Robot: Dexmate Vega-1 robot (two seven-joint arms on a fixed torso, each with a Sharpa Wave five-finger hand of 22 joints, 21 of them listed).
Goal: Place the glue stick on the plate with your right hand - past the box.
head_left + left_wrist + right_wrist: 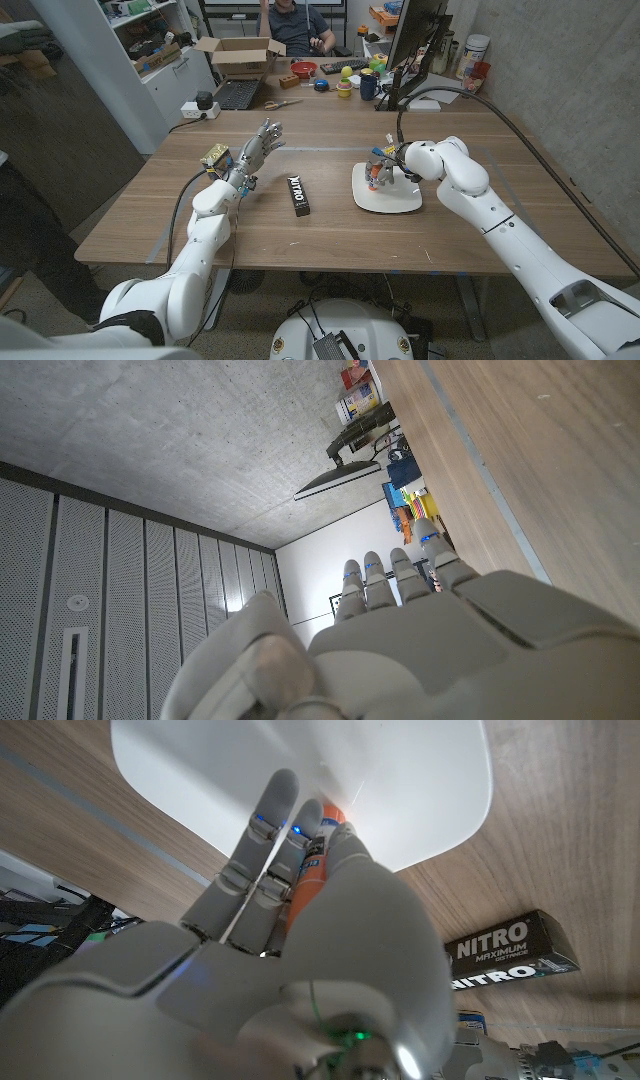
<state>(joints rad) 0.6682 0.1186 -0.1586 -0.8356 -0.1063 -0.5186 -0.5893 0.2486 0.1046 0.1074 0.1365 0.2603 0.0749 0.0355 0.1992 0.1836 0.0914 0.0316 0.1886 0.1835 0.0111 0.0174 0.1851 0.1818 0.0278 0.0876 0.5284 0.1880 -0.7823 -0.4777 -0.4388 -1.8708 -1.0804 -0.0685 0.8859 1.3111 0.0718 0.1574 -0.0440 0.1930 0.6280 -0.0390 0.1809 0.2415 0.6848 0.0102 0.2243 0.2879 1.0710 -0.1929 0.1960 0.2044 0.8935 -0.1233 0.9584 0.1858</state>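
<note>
The right hand [383, 168] grips the orange glue stick [308, 872] over the white plate [388, 197], its label hidden by the fingers [268, 820]. Beside the plate on the desk [330, 240] lies a black box [298, 195] reading "NITRO MAXIMUM". The left hand [257, 147] hovers with fingers spread, holding nothing.

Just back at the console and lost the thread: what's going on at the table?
The right hand holds the orange glue stick over the white plate, fingers around it, not yet let go. The black Nitro box lies on the table between the two arms, beside the plate. The left hand holds nothing, fingers apart, raised near the table's left side.
</note>
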